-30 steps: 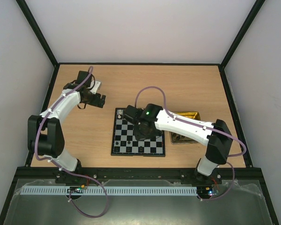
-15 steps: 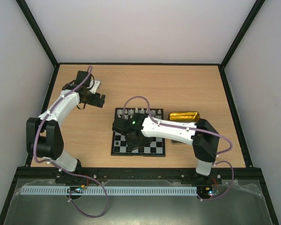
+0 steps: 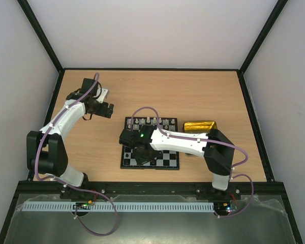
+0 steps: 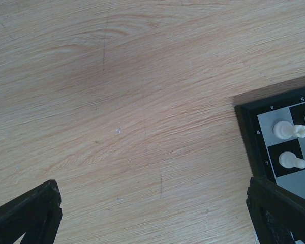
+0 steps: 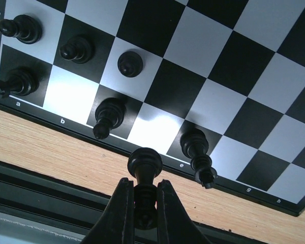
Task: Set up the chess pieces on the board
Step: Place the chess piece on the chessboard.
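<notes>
Chess pieces (image 5: 109, 116), black ones, are standing on the board (image 3: 169, 158), which is lying on the wooden counter (image 3: 193, 91) close to its near edge, about midway between the left and right edges. From the right wrist view, 6 black figures are showing upright: 3 on the row marked 1, on squares a, c and e, and 3 on the row marked 2 just behind them. The right gripper (image 5: 144, 189) is pinching 1 more black piece (image 5: 145, 161) by its upper part, jaws narrow and tight around it, the piece's round base pointing toward the board. It is hanging over the board's near rim, between the pieces on c and e. In the overhead view that arm is reaching across the board's near-left part and hiding much of it.

White pieces (image 3: 149, 120) are lining the board's far side, and 2 of them (image 4: 282, 128) are showing at the board's corner in the left wrist view. The left gripper (image 3: 110, 109) is hovering over bare wood between the far-left corner and the board, its fingers (image 4: 33, 211) spread wide with nothing between them.

A gold tray (image 3: 201, 125) is sitting just right of the board, toward the right edge, partly hidden by the right arm.
</notes>
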